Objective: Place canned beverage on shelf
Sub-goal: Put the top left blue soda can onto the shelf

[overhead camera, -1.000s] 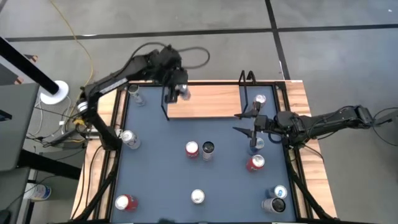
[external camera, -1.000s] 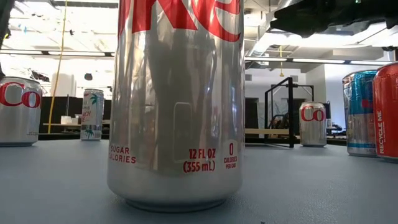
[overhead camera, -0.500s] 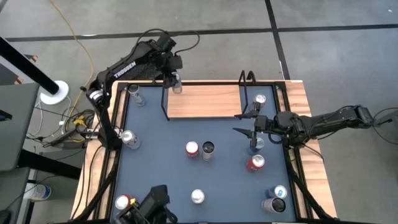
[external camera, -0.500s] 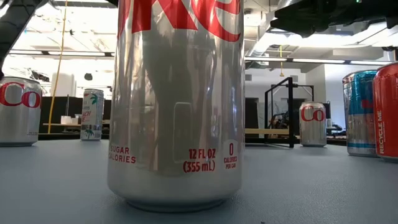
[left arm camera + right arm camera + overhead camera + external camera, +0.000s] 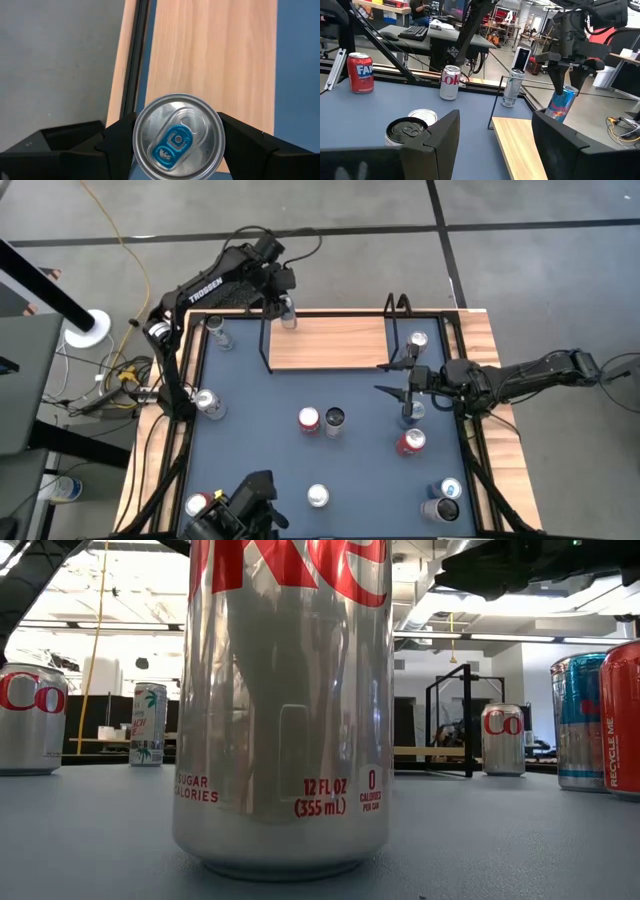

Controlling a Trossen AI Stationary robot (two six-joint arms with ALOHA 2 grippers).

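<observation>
The shelf [image 5: 335, 342] is a light-wood board in a black rail frame at the table's far edge; it also shows in the left wrist view [image 5: 215, 50] and the right wrist view [image 5: 517, 142]. My left gripper [image 5: 286, 306] is shut on a blue and silver can [image 5: 563, 106] above the shelf's far left corner. The can's top with a blue tab [image 5: 177, 142] fills the gap between the fingers. My right gripper [image 5: 393, 378] is open and empty over the table's right side, just near of the shelf's right end. My left gripper pinches the can's upper wall, just under the top rim [image 5: 137, 141], between its two fingers. The fingers [image 5: 559, 75] come from above, pointing down. The can hangs below them, lifted clear of the shelf and tilted a little.
Several cans stand on the grey-blue table: two at the middle [image 5: 320, 419], one by the shelf's right rail [image 5: 418, 340], others along the left and right sides. A tall silver can [image 5: 285, 710] stands close to the low camera. A dark object [image 5: 248, 505] is at the near edge.
My left gripper has gone down and toward the table's far edge with the can, from over the shelf's left part to its far left corner. A dark object has come in at the table's near edge.
</observation>
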